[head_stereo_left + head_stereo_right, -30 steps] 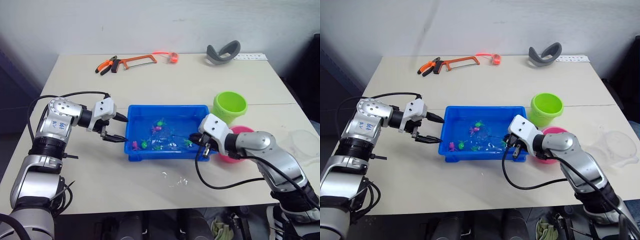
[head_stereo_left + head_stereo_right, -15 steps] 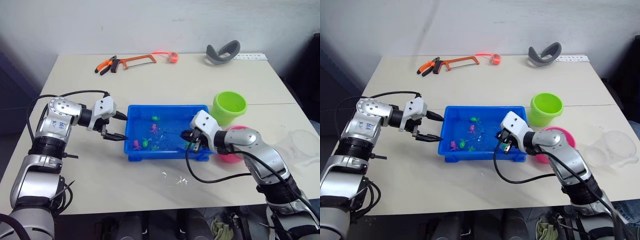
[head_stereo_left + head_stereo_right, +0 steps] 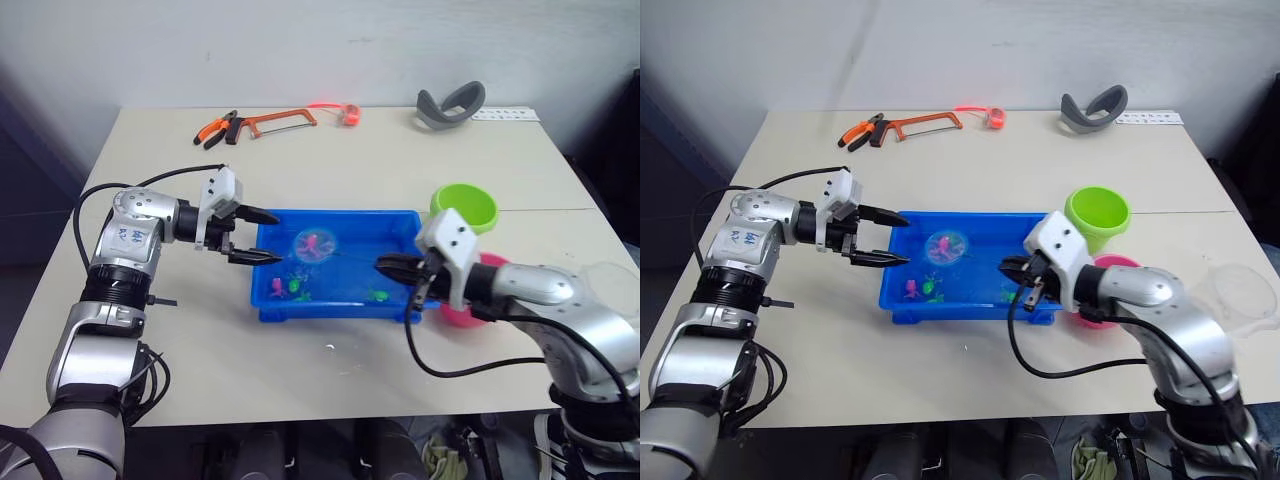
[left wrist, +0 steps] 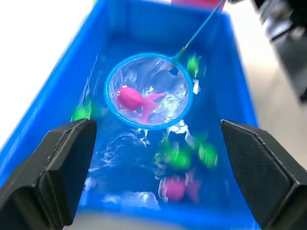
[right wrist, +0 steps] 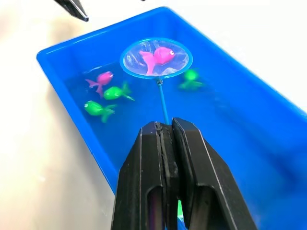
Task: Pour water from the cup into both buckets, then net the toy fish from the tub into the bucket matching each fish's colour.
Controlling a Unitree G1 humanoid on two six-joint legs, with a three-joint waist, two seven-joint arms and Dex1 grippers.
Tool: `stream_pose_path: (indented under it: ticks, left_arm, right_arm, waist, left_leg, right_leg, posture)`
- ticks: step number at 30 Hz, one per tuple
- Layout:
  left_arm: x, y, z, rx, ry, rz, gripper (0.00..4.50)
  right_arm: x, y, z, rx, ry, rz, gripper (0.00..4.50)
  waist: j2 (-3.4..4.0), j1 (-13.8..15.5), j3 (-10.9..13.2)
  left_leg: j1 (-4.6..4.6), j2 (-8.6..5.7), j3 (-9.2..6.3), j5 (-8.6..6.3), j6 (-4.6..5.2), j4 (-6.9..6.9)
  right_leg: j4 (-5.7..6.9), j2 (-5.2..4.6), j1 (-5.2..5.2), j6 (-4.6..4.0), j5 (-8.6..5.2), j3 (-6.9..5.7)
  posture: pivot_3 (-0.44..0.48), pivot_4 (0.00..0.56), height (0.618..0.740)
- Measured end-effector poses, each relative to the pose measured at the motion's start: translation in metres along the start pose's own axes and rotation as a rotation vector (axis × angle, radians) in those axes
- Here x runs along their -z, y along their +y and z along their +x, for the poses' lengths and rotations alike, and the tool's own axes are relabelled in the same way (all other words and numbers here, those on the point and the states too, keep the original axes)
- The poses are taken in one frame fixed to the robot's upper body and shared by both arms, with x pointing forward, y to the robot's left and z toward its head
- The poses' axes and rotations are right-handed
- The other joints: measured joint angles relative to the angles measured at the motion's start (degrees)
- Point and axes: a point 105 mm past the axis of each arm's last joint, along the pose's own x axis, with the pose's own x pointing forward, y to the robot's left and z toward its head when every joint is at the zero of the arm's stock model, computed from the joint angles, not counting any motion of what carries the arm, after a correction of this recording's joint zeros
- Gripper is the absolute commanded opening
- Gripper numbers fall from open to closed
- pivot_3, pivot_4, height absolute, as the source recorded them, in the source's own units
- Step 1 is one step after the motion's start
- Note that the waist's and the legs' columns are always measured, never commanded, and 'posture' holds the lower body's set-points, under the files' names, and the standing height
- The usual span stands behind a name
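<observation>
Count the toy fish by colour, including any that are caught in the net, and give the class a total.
Pink fish: 2 (one in the net, one in the tub)
Green fish: 4 (all in the tub)
Total: 6

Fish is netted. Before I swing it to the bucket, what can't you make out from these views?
- Pink bucket: the right arm covers most of it in the eye views, so its contents are hidden.
- Green bucket: its inside is too shallowly seen to judge water.
- Cup: too clear and pale to judge water.
- Fish left in the tub: blurred in the left wrist view, count uncertain.
</observation>
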Motion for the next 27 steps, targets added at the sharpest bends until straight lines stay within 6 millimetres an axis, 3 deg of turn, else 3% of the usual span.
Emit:
stream_pose_path:
  ticks: [7, 13, 18, 21, 24, 27]
  left_arm:
    - [-0.027, -0.025, 0.041, 0.182, -0.117, 0.02, 4.48]
    - [-0.04, -0.034, 0.072, 0.236, -0.195, 0.03, 4.48]
    - [-0.045, -0.04, 0.084, 0.274, -0.222, 0.04, 4.48]
    - [-0.045, -0.043, 0.086, 0.288, -0.219, 0.051, 4.48]
    - [-0.045, -0.043, 0.087, 0.295, -0.219, 0.06, 4.48]
    - [-0.043, -0.042, 0.087, 0.292, -0.217, 0.063, 4.48]
  right_arm:
    - [-0.002, 0.007, -0.058, 0.129, -0.014, 0.031, 0.0]
    - [0.013, 0.002, -0.109, 0.309, 0.047, 0.107, 0.0]
    - [0.029, -0.002, -0.157, 0.482, 0.155, 0.146, 0.0]
    - [0.034, -0.001, -0.176, 0.544, 0.215, 0.122, 0.0]
    - [0.043, 0.001, -0.186, 0.573, 0.302, 0.066, 0.0]
    - [0.045, -0.002, -0.194, 0.59, 0.418, -0.107, 0.0]
  waist:
    - [0.0, 0.1, 0.0]
    - [-0.01, 0.7, 0.0]
    - [-0.02, 1.4, 0.0]
    - [-0.02, 1.4, 0.0]
    - [-0.01, 1.4, 0.0]
    - [0.0, 1.4, 0.0]
  left_leg:
    - [0.08, 0.0, -0.02, 0.0, 0.01, 0.03]
    - [0.1, -0.03, -0.08, -0.02, 0.06, 0.02]
    - [0.16, -0.04, -0.09, -0.03, 0.08, 0.01]
    - [0.26, -0.04, -0.07, -0.07, 0.13, 0.02]
    - [0.29, -0.04, -0.1, -0.2, 0.32, 0.0]
    - [0.3, -0.05, -0.08, -0.22, 0.3, 0.01]
  right_leg:
    - [-0.03, 0.01, 0.12, 0.03, 0.02, 0.02]
    - [-0.09, -0.03, 0.17, 0.04, 0.02, 0.01]
    - [-0.27, -0.02, 0.24, 0.04, 0.02, 0.01]
    - [-0.3, -0.03, 0.31, 0.05, 0.03, 0.05]
    - [-0.31, -0.04, 0.34, 0.05, 0.03, 0.04]
    - [-0.31, -0.04, 0.34, 0.05, 0.03, 0.05]
  posture:
    - [0.0, 0.15, 0.74]
    - [0.0, 0.15, 0.74]
    - [0.0, 0.15, 0.74]
    - [0.0, 0.15, 0.74]
    - [0.0, 0.15, 0.74]
    - [0.0, 0.15, 0.74]
